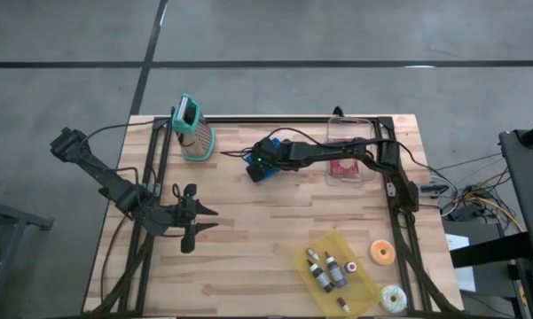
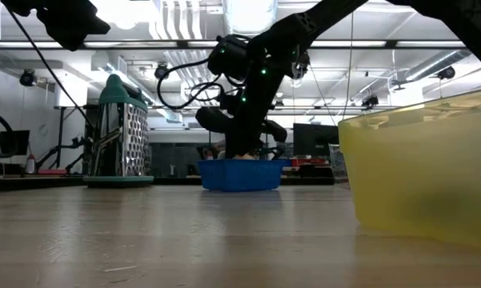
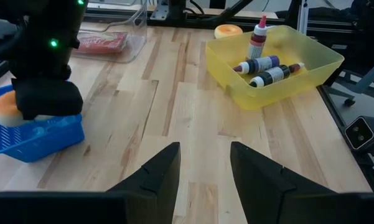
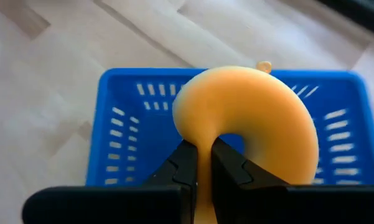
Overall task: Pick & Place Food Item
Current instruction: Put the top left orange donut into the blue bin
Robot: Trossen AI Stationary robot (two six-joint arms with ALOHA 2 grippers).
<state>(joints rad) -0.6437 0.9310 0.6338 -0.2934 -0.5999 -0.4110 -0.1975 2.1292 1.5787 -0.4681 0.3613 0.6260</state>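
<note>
Wood-plank table [image 1: 248, 257] on a grey shop floor, black frame rails round the work area; low view shows a lit workshop w/ ceiling lights behind.

Right arm reaches across from the right side to the blue basket [image 1: 264, 170] near table centre-back. Left arm parked front-left, left gripper [image 1: 195, 219] w/ fingers spread, nothing between them, well apart from the action – looks like it's just waiting.

Yellow bin [image 1: 335, 273] front-right holds small bottles [image 3: 267, 65], off to the side, not part of this step as far as I can judge. Box grater [image 1: 193, 130] stands upright back-left, near the basket but not touching. Clear tray [image 1: 348, 151] w/ a red packet sits back-right under the arm. Two more donuts lie on the table by the bin: orange donut [image 1: 382, 253] and white donut [image 1: 393, 298], prob. next in line.

Right gripper [image 4: 200, 163] hangs directly over the basket, fingers clamped nearly together on the rim of the orange-yellow donut [image 4: 249, 127], pinching the ring wall so one finger goes thru the hole. Donut hangs inside/just above the basket's walls; can't tell if it touches the floor of it.

Judgement: placing phase, near the end – item is over its target; release is what's left. Pinch thru the hole gives a secure hold on a soft ring.
</note>
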